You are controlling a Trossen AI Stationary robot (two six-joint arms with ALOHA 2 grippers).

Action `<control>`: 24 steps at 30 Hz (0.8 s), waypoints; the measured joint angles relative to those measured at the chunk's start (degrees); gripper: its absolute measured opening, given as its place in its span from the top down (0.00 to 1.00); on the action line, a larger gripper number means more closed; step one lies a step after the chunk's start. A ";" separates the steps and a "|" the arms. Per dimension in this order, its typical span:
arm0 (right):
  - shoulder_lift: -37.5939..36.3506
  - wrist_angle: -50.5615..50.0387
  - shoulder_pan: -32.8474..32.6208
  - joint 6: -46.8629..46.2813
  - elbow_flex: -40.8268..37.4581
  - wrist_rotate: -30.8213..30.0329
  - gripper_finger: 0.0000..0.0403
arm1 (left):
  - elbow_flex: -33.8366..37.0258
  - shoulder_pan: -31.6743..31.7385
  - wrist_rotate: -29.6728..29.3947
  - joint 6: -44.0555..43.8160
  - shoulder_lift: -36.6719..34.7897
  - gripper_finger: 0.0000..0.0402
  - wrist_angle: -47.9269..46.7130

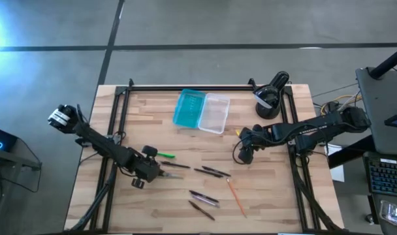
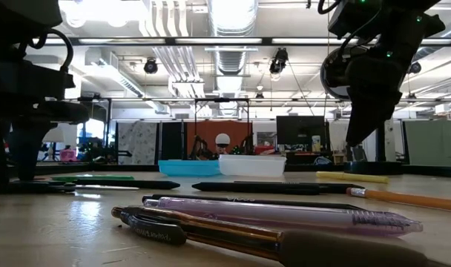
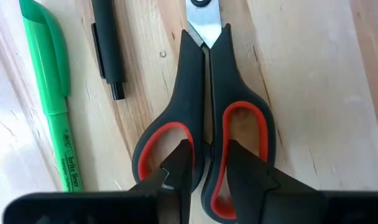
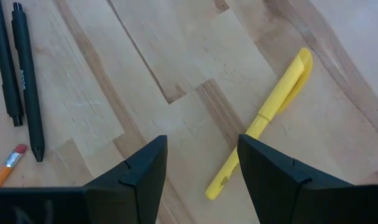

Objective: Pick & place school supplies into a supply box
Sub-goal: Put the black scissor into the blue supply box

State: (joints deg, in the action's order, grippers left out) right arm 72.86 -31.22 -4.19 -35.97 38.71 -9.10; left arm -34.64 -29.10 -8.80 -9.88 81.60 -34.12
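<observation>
Nearest the low camera lie pens: a dark one with a clip (image 2: 211, 233) and a clear purple one (image 2: 285, 215) just behind it, flat on the table (image 1: 277, 196). The scissors (image 3: 204, 124) lie flat under the left gripper (image 3: 207, 165), whose two fingers (image 3: 179, 168) stand one in each red-lined handle loop, close to the middle bars between them; the fingers are a narrow gap apart, and whether they already pinch the handles I cannot tell. The blades point away from the fingertips. Beside the scissors, off one finger's outer side, lie a black pen (image 3: 107, 43) and then a green marker (image 3: 52, 93), both roughly parallel to the scissors. The right gripper (image 4: 201, 165) hovers with fingers partly open and empty; a yellow marker (image 4: 263, 118) lies on the wood slanting ahead of the gap, nearer one finger. Off the other finger lie two dark pens (image 4: 18, 74) side by side and the eraser end of an orange pencil (image 4: 9, 163). The box (image 1: 201, 111) sits open at the table's far middle, turquoise half beside clear half, well apart from both grippers.
</observation>
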 joint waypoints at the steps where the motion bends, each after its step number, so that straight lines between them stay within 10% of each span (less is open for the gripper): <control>1: 0.00 0.00 0.00 0.00 -0.04 0.00 0.53 | -1.14 0.00 -0.06 -0.39 -0.07 0.85 -1.10; 15: -0.54 0.68 -0.01 -1.58 -0.06 -3.08 0.53 | -17.30 2.80 1.43 -26.22 -5.97 0.86 -17.11; 24: -6.74 2.83 0.35 -10.76 -0.08 -5.74 0.54 | -17.92 27.01 3.77 -41.01 -10.39 0.86 -3.17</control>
State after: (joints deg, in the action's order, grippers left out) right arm 66.12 -28.39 -3.84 -46.73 38.64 -14.85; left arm -52.56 -2.10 -5.03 -50.89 71.22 -37.29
